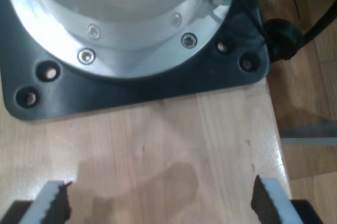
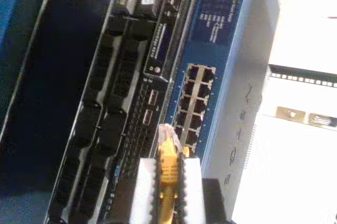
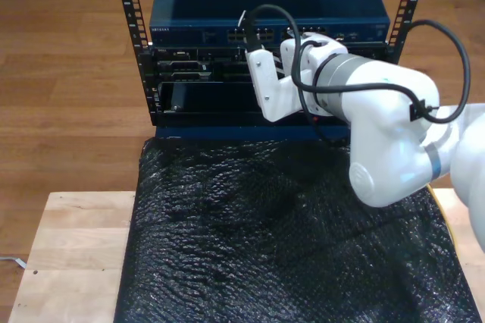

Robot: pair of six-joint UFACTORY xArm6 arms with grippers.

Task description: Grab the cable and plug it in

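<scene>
Holding the cable (image 2: pixel 167 169) clenched in my second gripper (image 2: pixel 167 182) low in the frame, plug just short of the port block (image 2: pixel 194 103), you must align and push; my first gripper (image 1: pixel 158 203) gapes over wooden surface (image 1: pixel 158 145).

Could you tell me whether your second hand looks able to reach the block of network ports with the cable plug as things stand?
Probably yes: my second hand holds the cable with its clear plug pointing at the port block, and nothing lies between them.
</scene>
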